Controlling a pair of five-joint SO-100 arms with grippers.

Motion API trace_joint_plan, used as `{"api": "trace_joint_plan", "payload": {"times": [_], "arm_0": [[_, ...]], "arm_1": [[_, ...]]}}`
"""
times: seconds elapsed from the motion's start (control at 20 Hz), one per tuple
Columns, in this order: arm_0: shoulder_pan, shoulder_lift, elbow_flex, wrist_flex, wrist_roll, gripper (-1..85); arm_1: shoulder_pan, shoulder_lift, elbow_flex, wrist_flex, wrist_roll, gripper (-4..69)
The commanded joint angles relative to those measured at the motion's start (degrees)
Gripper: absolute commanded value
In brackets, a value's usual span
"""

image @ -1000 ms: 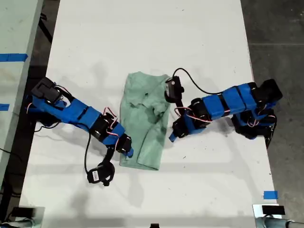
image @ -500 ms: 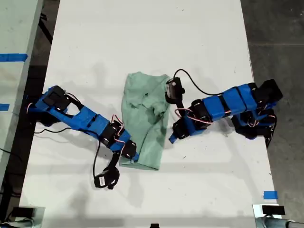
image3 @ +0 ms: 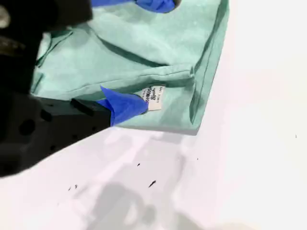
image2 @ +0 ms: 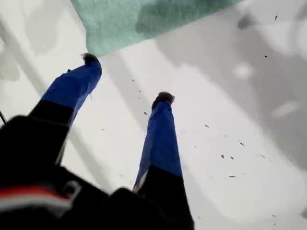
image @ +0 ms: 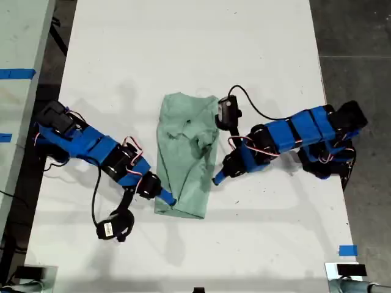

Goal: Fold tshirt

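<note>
The pale mint-green tshirt (image: 183, 155) lies folded into a narrow upright strip at the middle of the white table. My second gripper (image: 164, 196) is on the arm at the exterior view's left and sits at the shirt's lower corner. Its jaws stand open over the cloth (image3: 134, 52), with one fingertip (image3: 125, 106) resting beside a small white label (image3: 154, 98). My first gripper (image: 217, 178) is on the arm at the exterior view's right, beside the strip's other long edge. In its own wrist view this gripper (image2: 125, 76) is open on bare table, one fingertip just short of a shirt corner (image2: 103, 40).
The white table (image: 195, 49) carries only the shirt and both arms. Blue tape marks (image: 347, 250) sit near its front corner on the exterior view's right. A second table (image: 18, 73) stands past the exterior view's left edge, with dark floor (image: 354, 36) at the right.
The arm at the exterior view's left reached in toward the shirt's lower corner, then drew back leftward. The other arm's tip edged slightly closer to the shirt's edge.
</note>
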Motion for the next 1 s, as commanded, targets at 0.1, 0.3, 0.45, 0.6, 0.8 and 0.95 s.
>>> {"api": "trace_joint_plan", "payload": {"times": [0.1, 0.3, 0.45, 0.6, 0.8, 0.95], "arm_0": [[1.05, 11.95, -2.29, 11.51, -10.81, 28.8], [0.0, 12.13, 2.64, 6.06, -18.02, 28.0], [-1.67, 18.81, 18.54, -10.55, -20.04, 27.8], [-3.52, 22.41, 31.2, -21.01, -18.9, 27.5], [-3.96, 18.63, 34.37, -28.48, -18.37, 27.1], [-3.78, 15.29, 33.93, -30.85, -18.19, 26.8]], "arm_1": [[-5.1, 3.08, -6.42, 1.58, 10.02, 24.9], [-6.68, -6.33, -17.4, 1.85, 15.38, 27.5], [-6.24, -16.61, -29.0, 5.19, 15.73, 29.4], [-5.62, -21.09, -30.85, 3.69, 14.94, 29.7], [-5.45, -28.83, -32.96, -0.44, 14.24, 29.9], [-5.01, -34.28, -36.47, -2.2, 13.1, 29.9]]}}
